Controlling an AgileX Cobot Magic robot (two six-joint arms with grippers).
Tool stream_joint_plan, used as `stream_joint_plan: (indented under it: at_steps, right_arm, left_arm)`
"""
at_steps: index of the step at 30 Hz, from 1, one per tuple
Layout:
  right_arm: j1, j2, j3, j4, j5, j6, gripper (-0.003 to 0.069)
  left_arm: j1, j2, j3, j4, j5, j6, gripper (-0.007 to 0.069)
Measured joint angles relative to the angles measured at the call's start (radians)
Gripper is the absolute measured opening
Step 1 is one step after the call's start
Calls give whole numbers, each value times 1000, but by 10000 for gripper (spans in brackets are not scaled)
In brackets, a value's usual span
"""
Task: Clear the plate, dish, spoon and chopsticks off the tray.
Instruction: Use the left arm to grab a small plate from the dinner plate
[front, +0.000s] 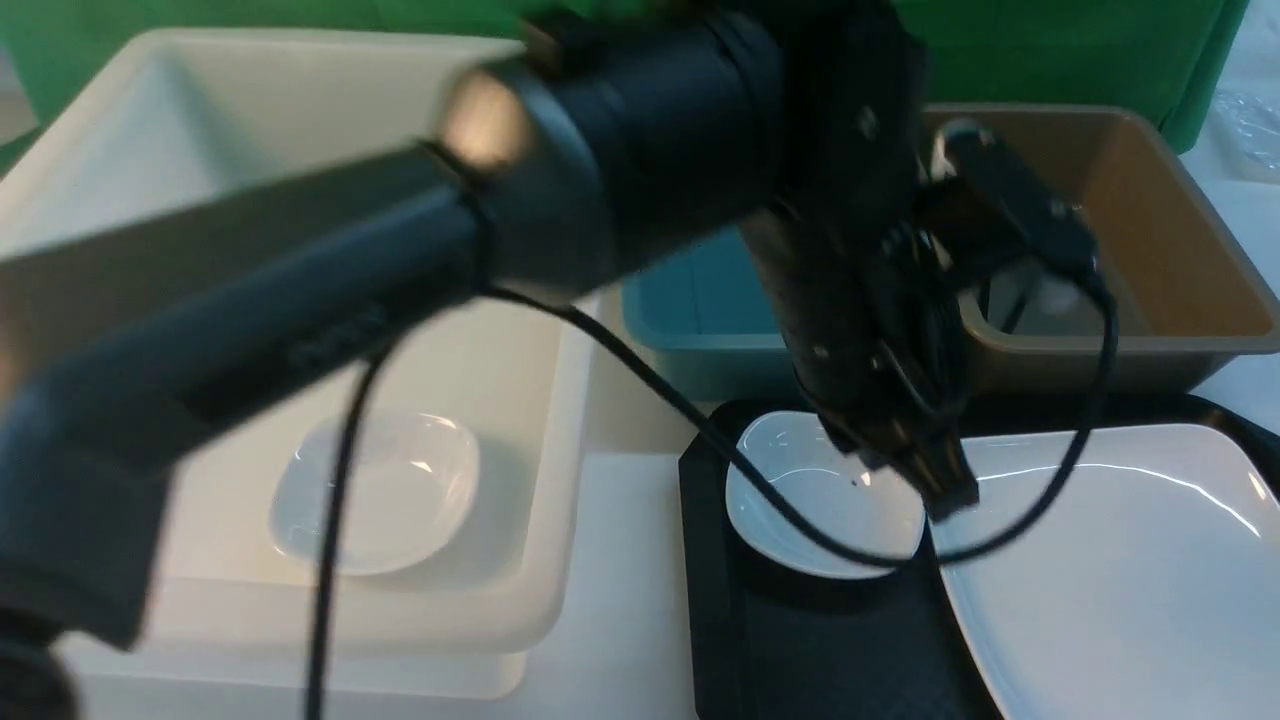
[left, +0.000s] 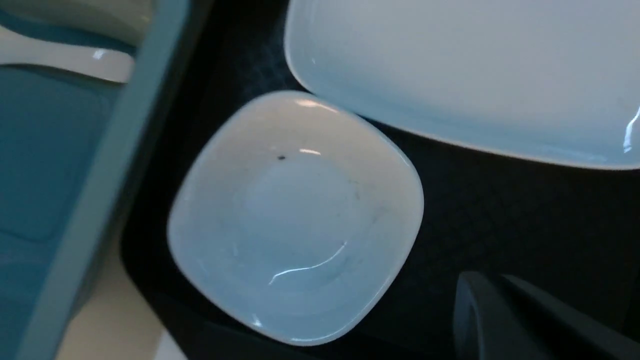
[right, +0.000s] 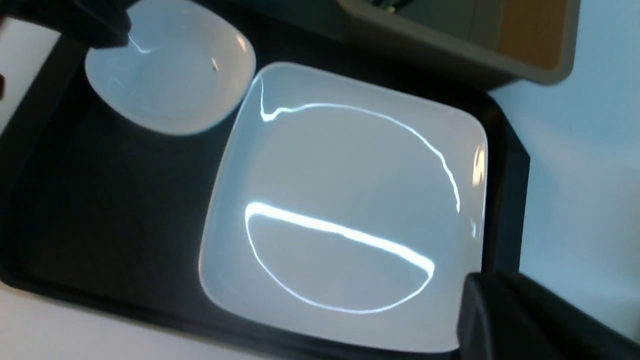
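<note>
On the black tray (front: 712, 560) sit a small white rounded-square dish (front: 815, 505) and, to its right, the large white plate (front: 1120, 570). My left arm reaches across from the left. Its gripper (front: 945, 490) hangs shut and empty just above the gap between dish and plate. In the left wrist view the dish (left: 300, 220) and plate (left: 475, 70) lie beyond the closed left gripper (left: 487, 280). My right gripper (right: 480, 285) is shut and empty over the plate's (right: 350, 200) near corner; the dish (right: 170, 70) is farther off. The spoon is in the blue bin and the chopsticks are partly in view in the brown bin.
A white bin (front: 560, 420) left of the tray holds another small white dish (front: 375, 495). Behind the tray stand a blue bin (front: 690, 320) and a brown bin (front: 1160, 240). The left arm's cable (front: 660, 385) dangles over the dish.
</note>
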Motion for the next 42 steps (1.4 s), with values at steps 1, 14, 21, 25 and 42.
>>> stream_joint_plan:
  at_steps: [1,14,21,25,42]
  right_arm:
    - [0,-16,27,1,0,13,18]
    - [0,-73,145,4,-5,56,18]
    - [0,-73,146,4,-46,64,18]
    - [0,-73,147,4,-53,65,18]
    - [0,-73,147,4,-109,75,18]
  left_arm:
    - [-9,27,0,11,2,11,18]
    - [-31,214,0,127,-60,52,399]
    - [-31,256,0,155,-102,103,491]
    - [-32,268,-2,199,-111,104,475]
    - [-37,238,-99,215,-2,24,43]
